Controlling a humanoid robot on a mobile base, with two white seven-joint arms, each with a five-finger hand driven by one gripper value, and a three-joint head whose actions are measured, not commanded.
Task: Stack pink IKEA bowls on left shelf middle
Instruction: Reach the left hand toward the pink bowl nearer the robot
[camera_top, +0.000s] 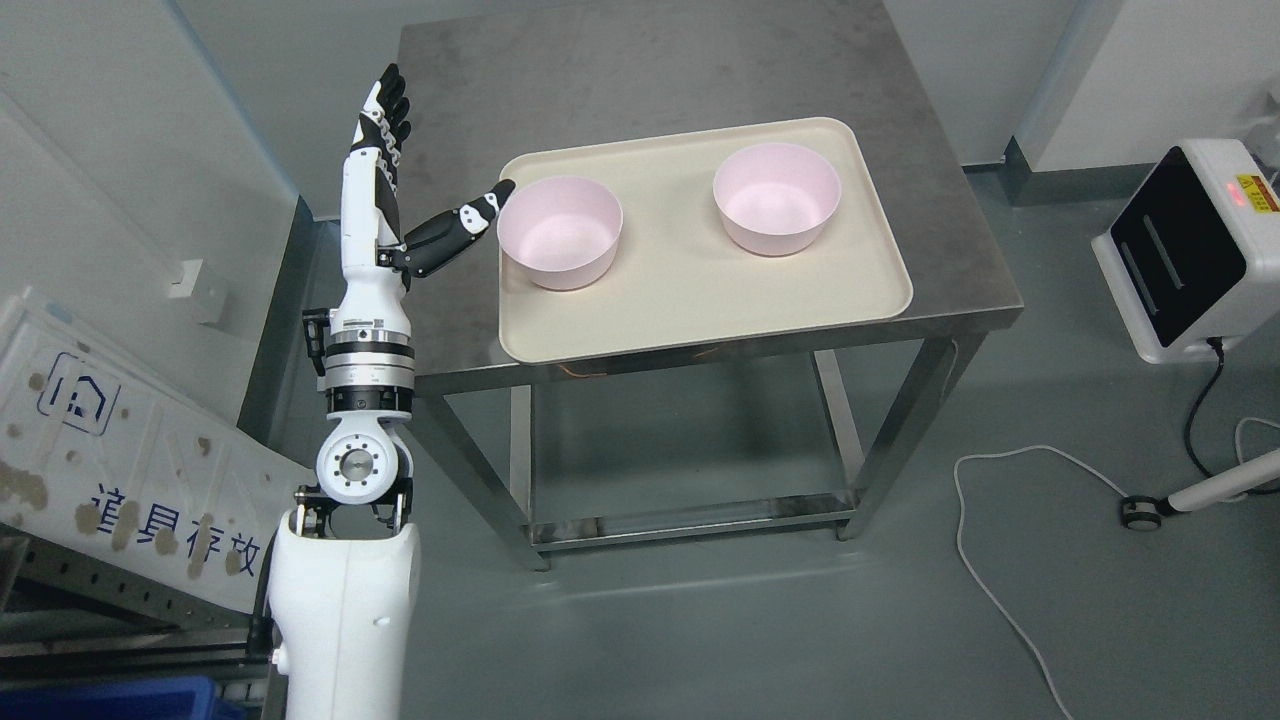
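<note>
**Two pink bowls untouched, one splayed hand alongside**

Two pink bowls are seen upright on a cream tray (700, 300), which lies on the steel worktop (620, 70). The near bowl (559, 232) sits just beyond the tip of the thumb (478, 215); whether thumb and rim touch cannot be told. The far bowl (776, 197) stands well apart, further out past the thumb's reach, on the other side of the tray. Neither bowl is stacked, and no shelf is shown.

The left hand (385, 190) is held edge-on beside the tray's side, its fingers (385, 110) stretched straight and released, nothing being grasped. The thumb is splayed out sideways toward the near bowl. The right hand is not shown.

Several failures can be foreseen. Because only the thumb points at the bowl while the fingers are aimed away from it, a sideways advance is likely to push the bowl rather than enclose it; a light, smooth bowl on a smooth tray would probably slide toward the far bowl. If the rim is pinched between thumb and one finger alone, the bowl could tilt and slip out during lifting. The tray itself is unfixed and could be shoved along the worktop by the palm. Stacking would also be spoiled if one bowl were lowered off-centre into the other.
</note>
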